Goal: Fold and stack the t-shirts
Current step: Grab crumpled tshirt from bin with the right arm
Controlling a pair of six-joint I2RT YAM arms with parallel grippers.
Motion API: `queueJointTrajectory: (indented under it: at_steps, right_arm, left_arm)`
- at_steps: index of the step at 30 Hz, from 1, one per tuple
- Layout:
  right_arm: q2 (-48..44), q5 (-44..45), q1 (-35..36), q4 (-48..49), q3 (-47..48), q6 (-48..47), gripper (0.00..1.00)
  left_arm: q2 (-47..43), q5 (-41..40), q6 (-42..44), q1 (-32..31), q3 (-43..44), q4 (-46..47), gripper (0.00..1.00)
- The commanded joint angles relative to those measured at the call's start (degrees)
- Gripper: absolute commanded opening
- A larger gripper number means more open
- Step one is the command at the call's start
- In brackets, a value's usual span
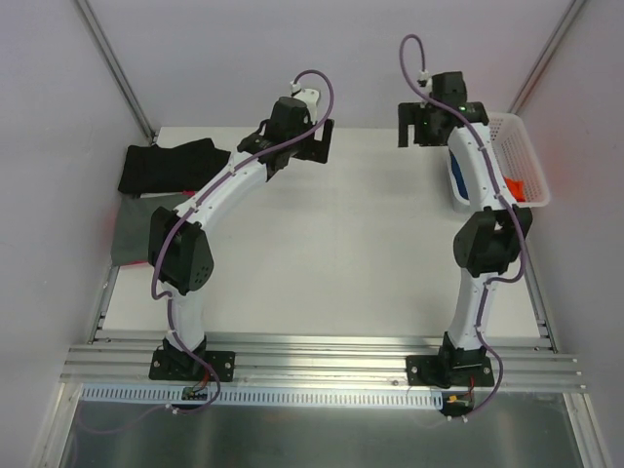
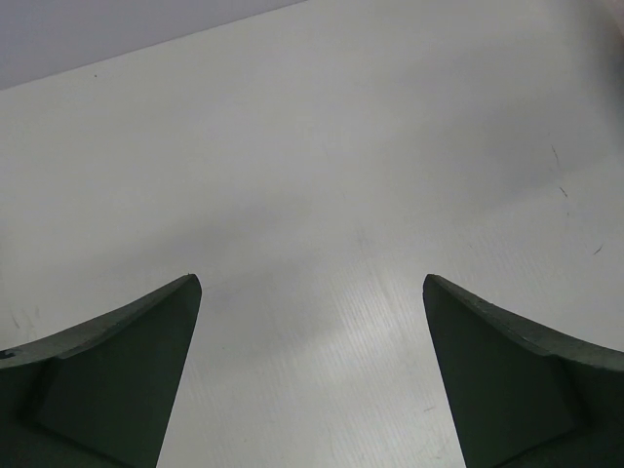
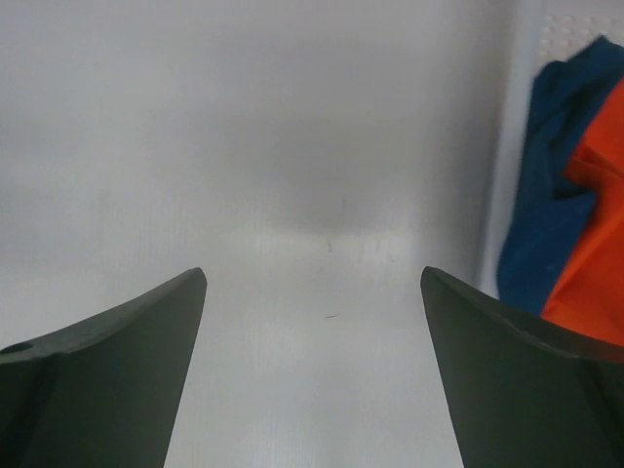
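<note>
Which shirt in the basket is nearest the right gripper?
The blue t-shirt, against the basket wall facing the right gripper; the orange-red t-shirt lies beyond it.

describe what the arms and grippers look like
The left arm and right arm match: white curved links, bulky black joints, black base plates. A thin purple cable runs along each and loops near the wrist. The left gripper and right gripper have dark matte wedge fingers tapering to points. No markings visible.

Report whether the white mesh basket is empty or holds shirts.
Holds shirts. In the right wrist view, a blue t-shirt and an orange-red t-shirt lie bunched behind the wall of the white mesh basket.
</note>
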Motion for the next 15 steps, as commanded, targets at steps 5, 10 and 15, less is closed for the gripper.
queueJointTrajectory:
  at_steps: [5, 10, 15]
  right_arm:
    - [-2.3, -11.2, -12.4, -2.7, -1.5, 1.1, 0.97]
    - [-0.2, -15.4, -19.8, -3.1, -2.1, 1.1, 0.98]
    - [2.5, -15.2, -24.3, -2.1, -1.2, 1.7, 0.99]
  left_arm:
    - [-2.1, -2.2, 2.4, 1.7, -1.0, 1.3, 0.99]
    - [-3.3, 4.2, 0.8, 5.5, -1.2, -0.2, 0.99]
    - [-1.9, 16.5, 0.8, 8.4, 1.4, -1.3, 0.99]
